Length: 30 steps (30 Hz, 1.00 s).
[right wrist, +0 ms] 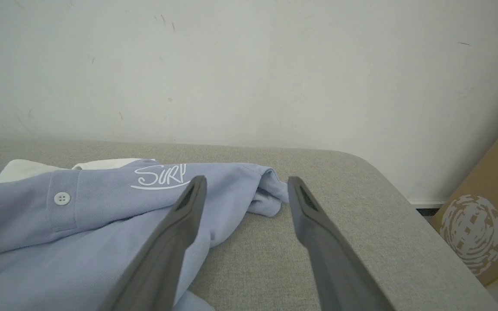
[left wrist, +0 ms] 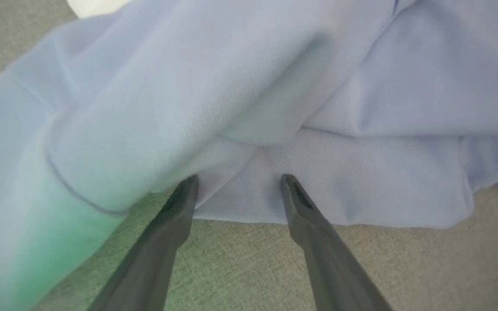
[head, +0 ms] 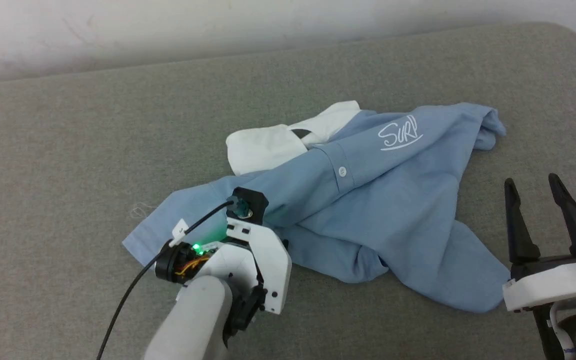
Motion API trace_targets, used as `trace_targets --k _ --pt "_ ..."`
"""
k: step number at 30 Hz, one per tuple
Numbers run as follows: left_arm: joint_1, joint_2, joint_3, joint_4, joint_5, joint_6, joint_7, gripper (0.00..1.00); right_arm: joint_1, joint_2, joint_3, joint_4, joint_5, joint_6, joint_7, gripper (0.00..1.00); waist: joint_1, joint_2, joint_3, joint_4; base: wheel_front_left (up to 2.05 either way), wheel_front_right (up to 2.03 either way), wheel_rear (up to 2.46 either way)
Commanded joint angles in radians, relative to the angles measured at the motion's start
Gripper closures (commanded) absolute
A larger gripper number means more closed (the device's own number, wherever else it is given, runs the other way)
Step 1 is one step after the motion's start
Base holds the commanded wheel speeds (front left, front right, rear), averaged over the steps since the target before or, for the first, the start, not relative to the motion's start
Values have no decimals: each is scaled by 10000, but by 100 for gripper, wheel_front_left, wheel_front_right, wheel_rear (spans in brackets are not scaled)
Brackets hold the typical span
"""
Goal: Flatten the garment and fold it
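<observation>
Light blue short-sleeved cotton polo shirt [head: 368,200] lies crumpled on the grey woven padded surface [head: 93,150], right of centre. Its white collar [head: 268,145] points toward the far wall, and the white script logo [head: 400,132] and one white button [head: 341,171] face up.

Head view: the left arm's white wrist housing sits over the shirt's near-left part and hides the fingers.

Left wrist view: left gripper [left wrist: 238,183] has its fingers spread wide, with nothing clamped. The tips sit at the shirt's near edge, one beside a rolled fold. Cannot tell whether they touch it. The cloth on the left carries a green tint.

Right gripper [head: 530,181] is open and empty, just right of the shirt's near-right corner and apart from it.

Right wrist view adds a scuffed white wall [right wrist: 249,65] and a brown cardboard box with a pale round print [right wrist: 486,216] beyond the surface's rounded corner.
</observation>
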<state>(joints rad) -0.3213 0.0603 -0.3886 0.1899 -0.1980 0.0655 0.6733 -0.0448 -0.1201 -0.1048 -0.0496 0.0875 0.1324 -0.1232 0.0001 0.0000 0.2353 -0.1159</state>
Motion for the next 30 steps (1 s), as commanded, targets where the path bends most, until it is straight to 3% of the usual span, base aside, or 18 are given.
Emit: trace_targets --k 1,3,4,5,6,18,23,30 --pt "44 104 -125 302 49 -20 218 0 -125 76 12 9 -51 -17 -81 0 -1 0 216 -170 0 0 0" --pt "150 141 -237 447 11 -121 330 0 -148 110 1 58 -70 -17 -115 0 -1 0 221 -129 0 0 0" --pt "215 151 -287 505 -30 -179 384 11 -155 123 -12 81 -82 -17 -123 0 -1 0 205 -81 0 0 0" --pt "270 174 -341 554 -49 -234 418 64 -158 132 -23 102 -92 -17 -129 0 -1 0 174 -24 0 0 0" --pt "304 195 -382 592 -60 -279 407 100 -158 132 -28 118 -105 -17 -135 0 -1 0 135 37 0 0 0" --pt "768 507 -219 -169 -318 -375 -600 100 77 90 46 199 -192 -17 8 0 -1 0 -860 781 0 0 0" --pt "1821 1211 49 -1498 -717 -527 -279 100 320 91 27 309 -235 -17 220 0 -1 0 -1568 1102 0 0 0" --pt "3810 2472 1133 -3662 -1317 -100 551 100 597 195 -140 594 -417 -17 569 0 -1 0 -2169 1411 0 0 0"
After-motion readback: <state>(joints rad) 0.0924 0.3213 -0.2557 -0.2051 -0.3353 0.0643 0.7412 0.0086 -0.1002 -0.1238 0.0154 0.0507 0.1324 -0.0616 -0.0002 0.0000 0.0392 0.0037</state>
